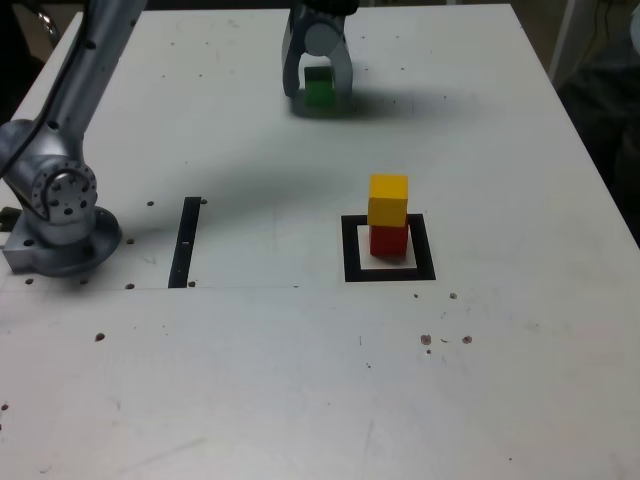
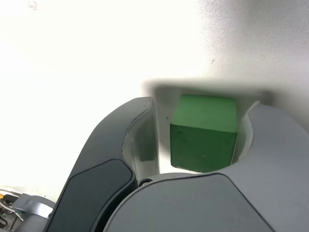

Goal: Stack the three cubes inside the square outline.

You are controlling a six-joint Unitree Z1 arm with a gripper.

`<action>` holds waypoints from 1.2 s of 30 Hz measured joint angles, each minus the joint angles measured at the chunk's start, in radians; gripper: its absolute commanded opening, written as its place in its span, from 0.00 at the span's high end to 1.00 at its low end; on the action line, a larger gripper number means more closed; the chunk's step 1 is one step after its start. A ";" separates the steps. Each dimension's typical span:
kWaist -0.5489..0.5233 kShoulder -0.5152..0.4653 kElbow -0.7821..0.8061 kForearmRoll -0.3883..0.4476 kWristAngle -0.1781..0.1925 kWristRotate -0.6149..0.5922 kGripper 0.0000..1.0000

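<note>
I'm looking at a broad white table (image 1: pixel 300 400), matte and scuffed, with small dark specks and holes scattered over it. Most of them lie well on the camera's side of the gripper (image 1: pixel 318 95) jaws. A narrow black strip (image 1: pixel 185 242) lies flat on the top, nearer the camera than the jaws and toward the exterior view's left. A soft grey shadow (image 1: pixel 410 100) spreads from just beside the jaws toward the exterior view's right. Past the far corner, right of the jaws, a pale upright bar (image 1: pixel 562 40) stands against dim, dark surroundings (image 1: pixel 612 120). In the wrist view, the tabletop beyond the jaws is washed out by glare.
</note>
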 measured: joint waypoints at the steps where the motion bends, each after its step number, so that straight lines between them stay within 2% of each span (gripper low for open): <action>1: 0.000 0.001 0.000 0.000 -0.001 0.000 0.68; 11: -0.011 -0.001 -0.010 0.022 -0.010 0.000 0.76; 18: -0.095 -0.110 -0.019 0.069 -0.028 -0.006 0.80; 23: -0.220 -0.207 -0.041 0.147 -0.035 -0.062 0.80; 27: -0.326 -0.272 -0.052 0.190 -0.058 -0.130 0.80; 30: -0.411 -0.296 -0.032 0.200 -0.079 -0.193 0.80; 36: -0.548 -0.306 -0.002 0.207 -0.090 -0.298 0.80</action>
